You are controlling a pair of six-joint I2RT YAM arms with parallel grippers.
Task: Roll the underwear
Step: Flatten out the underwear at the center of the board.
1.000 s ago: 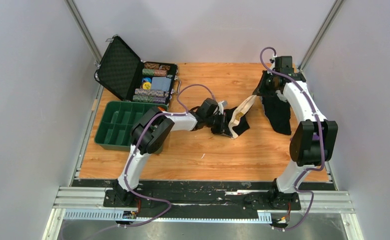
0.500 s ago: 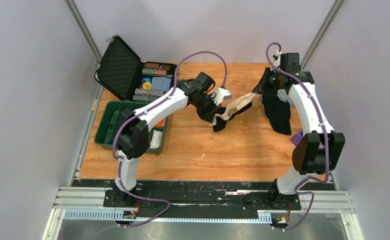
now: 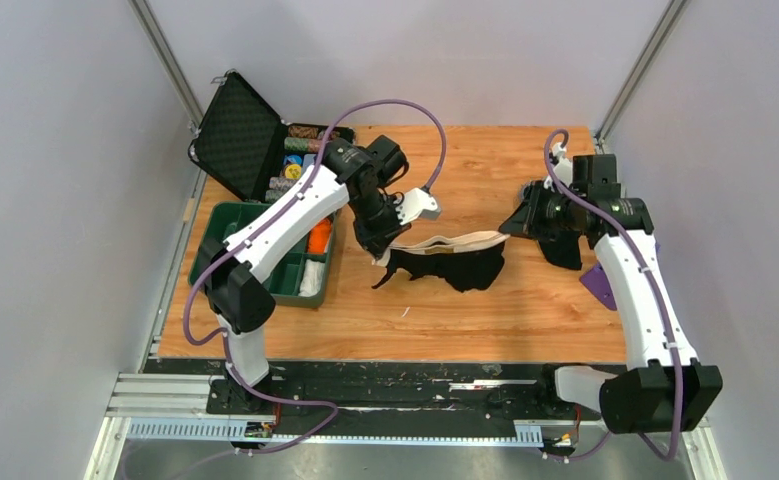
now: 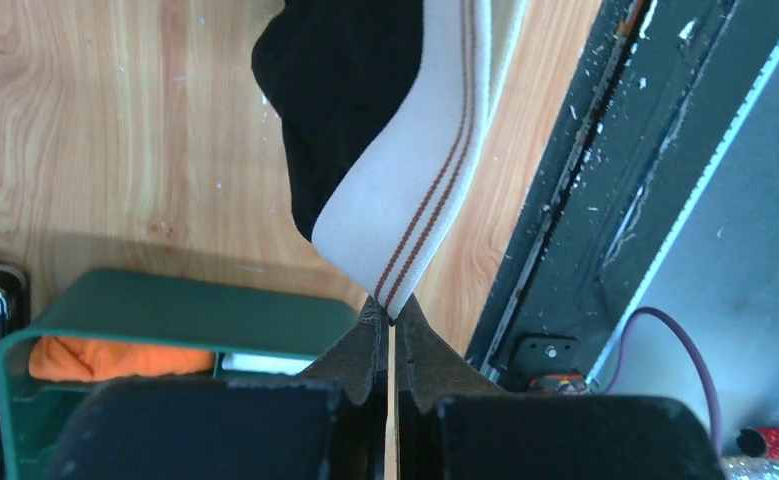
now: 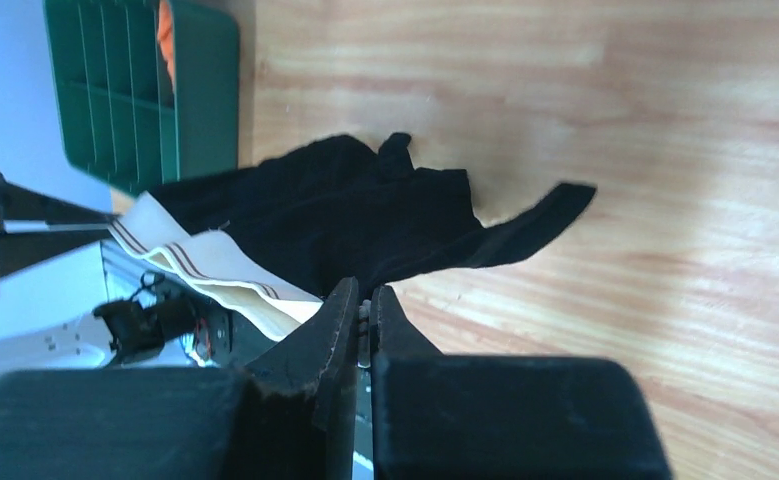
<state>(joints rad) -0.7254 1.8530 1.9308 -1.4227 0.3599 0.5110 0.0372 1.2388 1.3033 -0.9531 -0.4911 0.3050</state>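
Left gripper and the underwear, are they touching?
Touching. The left wrist view shows the left gripper shut on the underwear at its striped waistband.

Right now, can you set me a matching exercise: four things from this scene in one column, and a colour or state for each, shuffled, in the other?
Things:
1. underwear
2. green tray
3. case
4. left gripper

Colour or state:
A. lid standing open
B. has something orange inside
C. shut, pinching cloth
D. black with a white striped band

Pairs: 1-D, 2-B, 3-A, 4-C
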